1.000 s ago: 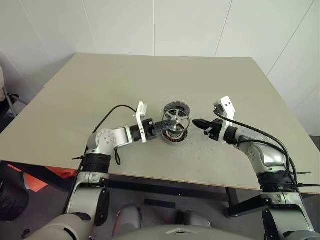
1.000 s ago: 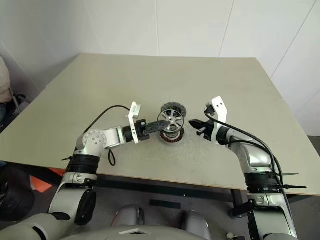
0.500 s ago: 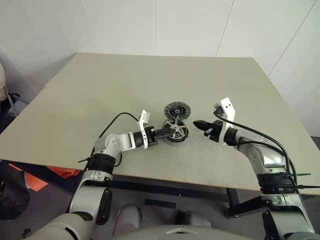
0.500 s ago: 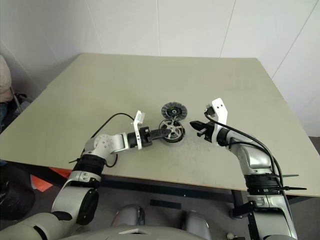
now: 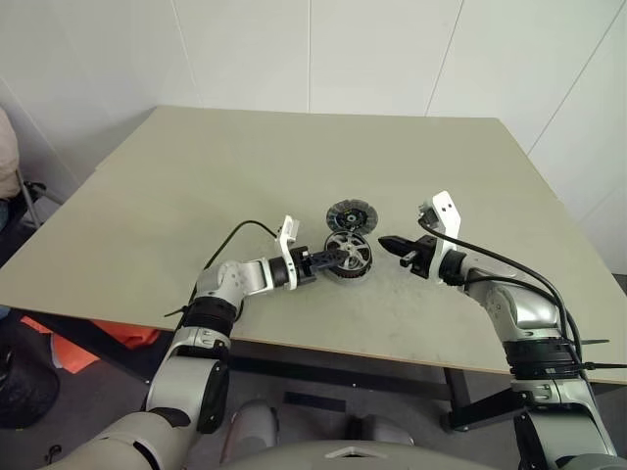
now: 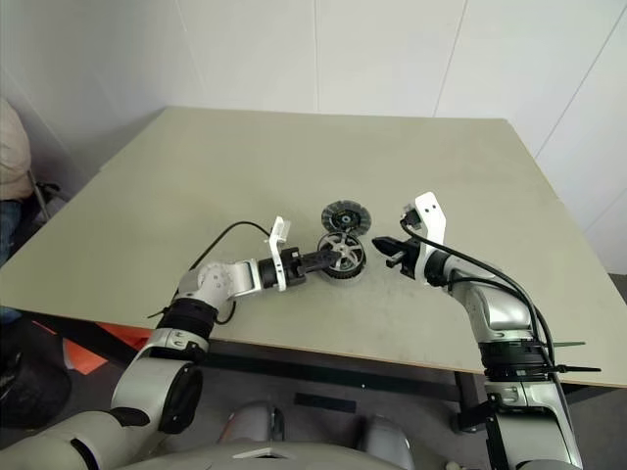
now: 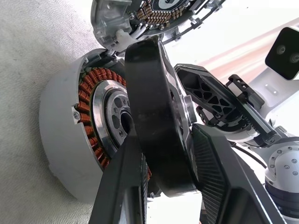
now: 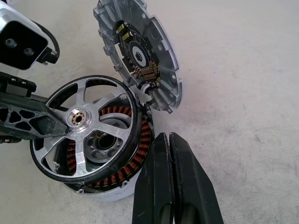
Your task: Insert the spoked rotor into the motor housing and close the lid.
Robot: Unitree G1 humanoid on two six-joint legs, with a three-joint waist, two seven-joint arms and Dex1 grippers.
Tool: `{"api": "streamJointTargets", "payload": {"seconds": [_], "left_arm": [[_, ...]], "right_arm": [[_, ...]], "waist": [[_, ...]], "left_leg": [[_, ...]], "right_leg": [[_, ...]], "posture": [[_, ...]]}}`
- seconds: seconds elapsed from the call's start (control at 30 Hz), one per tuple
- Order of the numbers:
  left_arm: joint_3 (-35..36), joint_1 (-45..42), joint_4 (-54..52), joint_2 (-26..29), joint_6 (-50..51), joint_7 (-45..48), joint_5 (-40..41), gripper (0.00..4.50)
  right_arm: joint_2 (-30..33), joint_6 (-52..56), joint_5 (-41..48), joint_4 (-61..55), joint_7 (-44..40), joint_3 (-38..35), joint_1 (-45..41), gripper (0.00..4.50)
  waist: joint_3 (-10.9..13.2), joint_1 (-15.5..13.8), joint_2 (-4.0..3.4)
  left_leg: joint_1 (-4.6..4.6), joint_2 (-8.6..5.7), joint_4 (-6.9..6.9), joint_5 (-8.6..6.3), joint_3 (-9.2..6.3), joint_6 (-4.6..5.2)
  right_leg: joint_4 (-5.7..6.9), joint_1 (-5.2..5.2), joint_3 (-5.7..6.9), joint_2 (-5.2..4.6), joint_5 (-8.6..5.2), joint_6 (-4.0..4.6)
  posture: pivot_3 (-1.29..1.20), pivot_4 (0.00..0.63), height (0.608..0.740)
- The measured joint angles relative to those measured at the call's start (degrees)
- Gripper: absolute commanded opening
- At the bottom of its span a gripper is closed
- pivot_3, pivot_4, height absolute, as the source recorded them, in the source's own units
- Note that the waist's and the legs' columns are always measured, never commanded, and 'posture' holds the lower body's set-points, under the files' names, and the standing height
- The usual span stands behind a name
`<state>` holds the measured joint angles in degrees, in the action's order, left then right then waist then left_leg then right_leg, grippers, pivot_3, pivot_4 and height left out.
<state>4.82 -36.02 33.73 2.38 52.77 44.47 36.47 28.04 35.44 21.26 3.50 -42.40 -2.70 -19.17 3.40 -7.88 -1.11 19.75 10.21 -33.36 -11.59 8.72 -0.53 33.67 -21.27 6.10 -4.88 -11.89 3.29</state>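
At table left-centre, the left gripper (image 5: 328, 260) reaches in from the left, level, fingers clamped on the spoked rotor (image 5: 350, 255), one finger across its spoked face, the other behind the black rim. Left wrist view: the rotor (image 7: 159, 116) sits edge-on between the two fingers (image 7: 122, 186), tilted over the motor housing (image 7: 74, 135); most of the spokes are hidden there. How far the rotor has seated is hard to tell; in the right wrist view it lies over the housing (image 8: 121, 175) offset, with copper windings showing through the spokes and at the lower edge, so it is not flush.

Behind the rotor, the lid (image 5: 351, 214) lies just beside the housing. In the right wrist view the lid (image 8: 140, 58) leans tilted against the housing's edge, inner face with circuit parts showing; its far rim is cut off in the left wrist view.

Right of the housing, the right gripper (image 5: 385, 242) hovers near, fingers pressed together with nothing between them, tips pointing at the housing, not touching it. Table (image 5: 196, 176) is bare tan.

Versus a second ago: the left arm has dropped, the rotor has come down from a raised position covering the lid to sit low on the housing, and the lid is now uncovered. Right gripper is unchanged.
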Motion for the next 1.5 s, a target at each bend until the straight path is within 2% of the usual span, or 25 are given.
{"api": "streamJointTargets", "payload": {"seconds": [0.5, 0.67, 1.07, 1.43, 1.5], "left_arm": [[0.28, 0.14, -3.96, -1.85, 2.76, -0.08, 0.32, 1.07], [1.04, 0.33, -6.34, -0.81, 5.40, 0.40, 2.37, 1.07], [0.83, 2.33, -4.83, -0.33, 3.32, 0.27, 0.76, 1.07], [1.81, 1.41, -3.09, -1.29, 2.78, -0.27, 0.58, 1.07], [2.04, 0.92, -3.05, -1.42, 2.76, -0.28, 0.58, 1.07]], "right_arm": [[-0.01, -0.19, -0.41, 0.02, -0.01, 0.10, -0.03, 0.00], [0.00, -0.23, -0.70, 0.03, 0.01, 0.11, -0.03, 0.00], [0.00, -0.47, -1.21, 0.20, 0.00, 0.13, -0.07, 0.00], [0.01, -0.47, -1.47, 0.20, -0.02, 0.13, -0.07, 0.00], [0.01, -0.47, -1.52, 0.20, -0.02, 0.13, -0.07, 0.00]], "waist": [[0.00, -0.54, 0.00], [0.00, -0.52, 0.00], [0.00, -0.61, 0.00], [0.00, -0.63, 0.00], [0.00, -0.63, 0.00]], "left_leg": [[0.25, -0.16, 0.06, -0.10, -0.02, 0.19], [0.40, -0.17, 0.06, 0.00, -0.01, 0.35], [0.36, -0.19, 0.06, -0.09, 0.00, 0.21], [0.38, -0.19, 0.05, -0.09, 0.00, 0.22], [0.40, -0.19, 0.06, -0.08, 0.00, 0.25]], "right_leg": [[0.01, -0.27, 0.02, -0.15, 0.02, 0.00], [0.05, -0.67, 0.01, -0.15, 0.23, 0.36], [0.05, -0.67, -0.01, -0.15, 0.02, 0.00], [0.04, -0.68, -0.01, -0.15, 0.04, 0.03], [0.04, -0.69, -0.01, -0.15, 0.20, 0.31]], "posture": [[0.00, 0.000, 0.740], [0.00, 0.000, 0.740], [0.00, 0.000, 0.740], [0.00, 0.000, 0.740], [0.00, 0.000, 0.740]]}}
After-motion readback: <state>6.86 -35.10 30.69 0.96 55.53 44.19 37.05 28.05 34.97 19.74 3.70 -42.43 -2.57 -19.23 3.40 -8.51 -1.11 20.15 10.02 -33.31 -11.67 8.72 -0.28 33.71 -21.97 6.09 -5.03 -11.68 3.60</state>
